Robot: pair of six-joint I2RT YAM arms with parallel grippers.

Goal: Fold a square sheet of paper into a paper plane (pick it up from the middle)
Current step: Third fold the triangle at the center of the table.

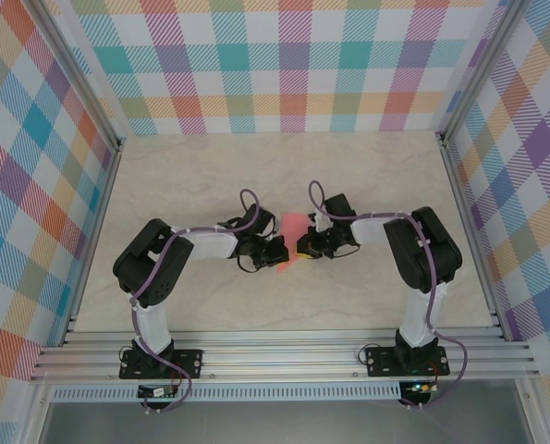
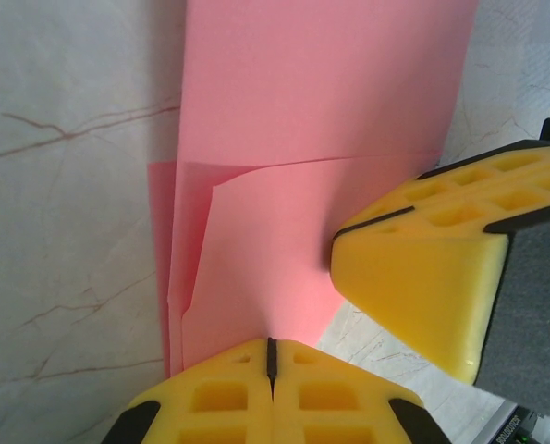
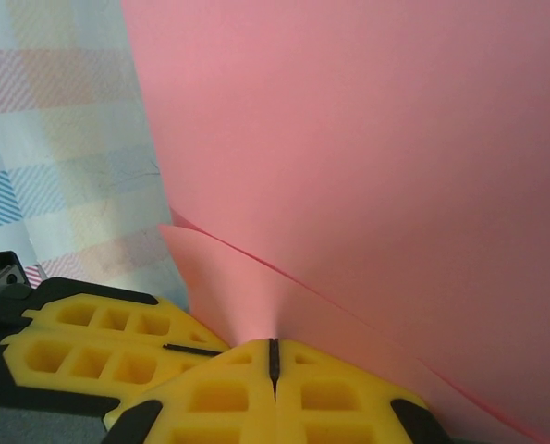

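Left tool is fully closed, yellow fingers pressed flat together, with the near edge of the pink paper sheet pinched in the seam. Right tool is the same: fingers tight together, paper edge nipped between the tips. On the overhead camera both tools meet almost tip to tip over the middle of the table, and the paper sits between them and just behind. Sheet is not flat. The left wrist camera shows a crease running across it and a second layer lapping out along its left side, so it is partly folded. In that same view the right tool's yellow finger block sits at the paper's right edge, just beside the left tool. The right wrist camera has the sheet rising steeply in front of the lens, one layer peeling away lower down, with the checked wall visible past its left edge. Can't tell whether the sheet's far end touches the table.
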